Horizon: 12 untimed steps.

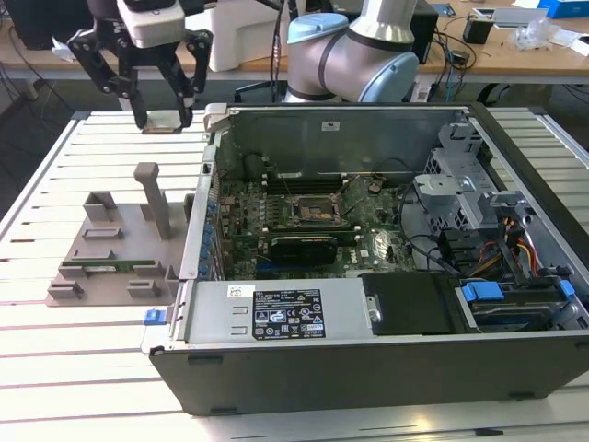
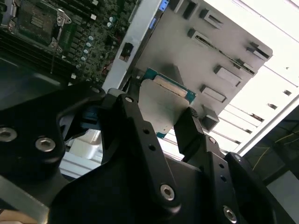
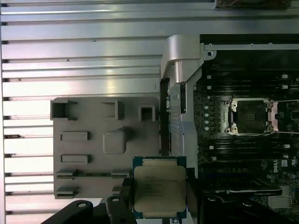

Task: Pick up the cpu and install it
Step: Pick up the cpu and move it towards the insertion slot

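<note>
The gripper (image 1: 165,120) hangs above the slatted table (image 1: 55,184), its fingers closed on two opposite edges of the cpu (image 1: 164,123) (silvery top toward the camera in the first wrist view (image 3: 160,189)). The chip is lifted clear of the gray holder plate (image 1: 110,253), on the exterior view's left of the open computer case (image 1: 368,368), well apart from the black socket (image 1: 317,210).
</note>
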Each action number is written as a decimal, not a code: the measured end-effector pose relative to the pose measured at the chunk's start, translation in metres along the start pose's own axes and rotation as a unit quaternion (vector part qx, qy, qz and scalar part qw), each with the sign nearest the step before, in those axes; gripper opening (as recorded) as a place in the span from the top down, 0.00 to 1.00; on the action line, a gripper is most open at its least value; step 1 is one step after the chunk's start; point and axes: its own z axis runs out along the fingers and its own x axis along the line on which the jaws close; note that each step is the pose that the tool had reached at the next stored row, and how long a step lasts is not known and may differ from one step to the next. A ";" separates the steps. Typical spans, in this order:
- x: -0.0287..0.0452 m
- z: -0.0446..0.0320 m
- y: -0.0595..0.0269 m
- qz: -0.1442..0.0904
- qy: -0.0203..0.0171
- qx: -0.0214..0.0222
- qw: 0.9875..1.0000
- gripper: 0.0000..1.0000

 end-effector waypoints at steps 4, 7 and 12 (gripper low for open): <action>-0.0144 0.0001 0.0004 0.000 0.000 0.000 1.000 0.46; -0.0258 0.0002 0.0008 0.000 0.000 0.000 1.000 0.46; -0.0576 0.0005 0.0019 0.000 0.000 0.000 1.000 0.46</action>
